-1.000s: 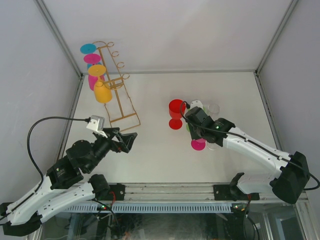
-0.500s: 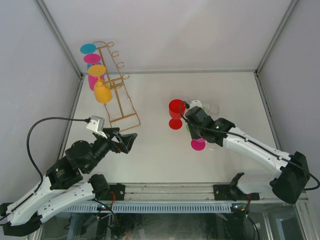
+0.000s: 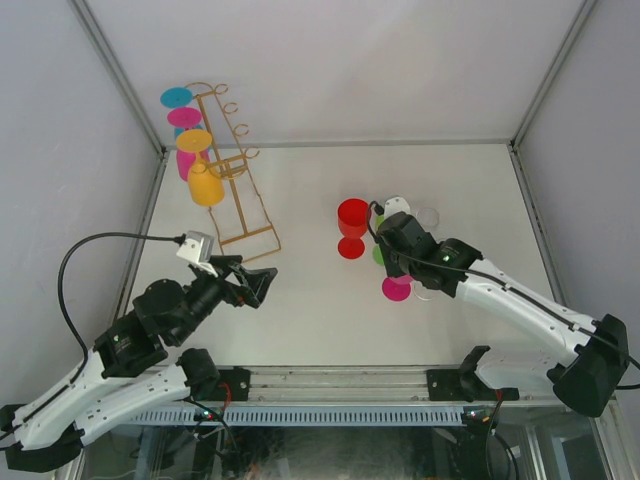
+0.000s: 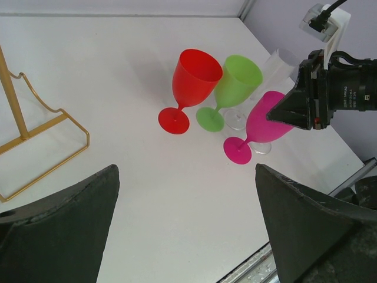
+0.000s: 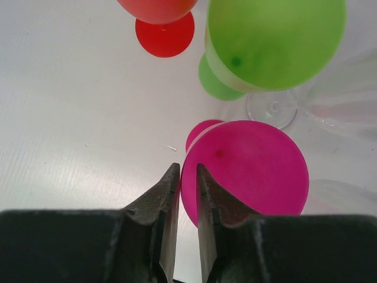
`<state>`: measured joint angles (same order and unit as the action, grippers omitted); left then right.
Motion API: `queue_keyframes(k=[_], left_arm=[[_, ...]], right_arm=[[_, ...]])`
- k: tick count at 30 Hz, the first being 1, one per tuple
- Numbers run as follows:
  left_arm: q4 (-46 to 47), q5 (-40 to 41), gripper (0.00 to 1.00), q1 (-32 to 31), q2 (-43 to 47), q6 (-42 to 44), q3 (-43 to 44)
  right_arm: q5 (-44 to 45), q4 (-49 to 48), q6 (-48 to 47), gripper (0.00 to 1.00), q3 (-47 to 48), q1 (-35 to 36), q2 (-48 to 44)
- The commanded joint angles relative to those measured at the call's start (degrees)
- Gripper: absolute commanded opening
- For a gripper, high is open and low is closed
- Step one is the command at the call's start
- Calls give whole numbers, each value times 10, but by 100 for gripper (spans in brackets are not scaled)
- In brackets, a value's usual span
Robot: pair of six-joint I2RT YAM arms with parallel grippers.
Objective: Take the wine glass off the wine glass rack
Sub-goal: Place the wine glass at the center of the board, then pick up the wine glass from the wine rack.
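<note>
Slackens the right end effector [image 5: 187, 177] from a pinch to a narrow gap astride the magenta wine glass [image 5: 247, 177] rim, likely freeing it on the bench [image 3: 320, 320] mid-frame, with the left end effector [image 3: 262, 285] wide near the gold wine glass rack [image 3: 248, 238] upper left, where a yellow wine glass [image 3: 205, 187] hangs.

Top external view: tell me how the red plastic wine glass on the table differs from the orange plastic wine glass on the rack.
The red plastic wine glass stands upright on its foot; the orange plastic wine glass hangs bowl-down. The red one rests on the white table; the orange one is carried by the gold wire rack. Both are opaque stemmed goblets of similar shape.
</note>
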<state>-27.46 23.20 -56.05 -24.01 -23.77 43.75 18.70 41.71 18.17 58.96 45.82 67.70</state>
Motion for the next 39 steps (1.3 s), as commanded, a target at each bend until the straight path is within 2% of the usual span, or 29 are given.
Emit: queue_keyframes(k=[1, 5, 13, 19, 23, 27, 30, 32, 34, 36, 39], left_arm=[[27, -13, 100, 3, -6, 13, 32], [21, -6, 100, 3, -13, 5, 42], [-48, -6, 100, 3, -50, -4, 132], [-143, 26, 100, 3, -84, -5, 218], [-237, 38, 100, 3, -125, -9, 313], [-335, 52, 100, 4, -186, -10, 412], [-365, 61, 100, 12, -214, -19, 448], [-363, 34, 100, 35, -222, -14, 458], [-357, 8, 100, 85, -224, -6, 459], [-349, -18, 100, 156, -222, -4, 460], [-316, -106, 100, 296, -215, 12, 456]], right_arm=[[-1, -14, -15, 17, 3, -3, -18], [-15, -13, -16, 17, 5, -5, -27], [-36, -19, 0, 22, 13, -7, -84], [-74, -27, 25, 36, 18, -14, -148], [-122, -43, 46, 47, 15, -27, -194], [-151, -88, 78, 58, -1, -39, -243], [-162, -118, 98, 66, -18, -43, -271], [-161, -129, 106, 72, -27, -46, -285], [-156, -135, 114, 75, -38, -48, -295], [-157, -137, 114, 76, -44, -51, -301], [-154, -130, 119, 76, -45, -55, -303]])
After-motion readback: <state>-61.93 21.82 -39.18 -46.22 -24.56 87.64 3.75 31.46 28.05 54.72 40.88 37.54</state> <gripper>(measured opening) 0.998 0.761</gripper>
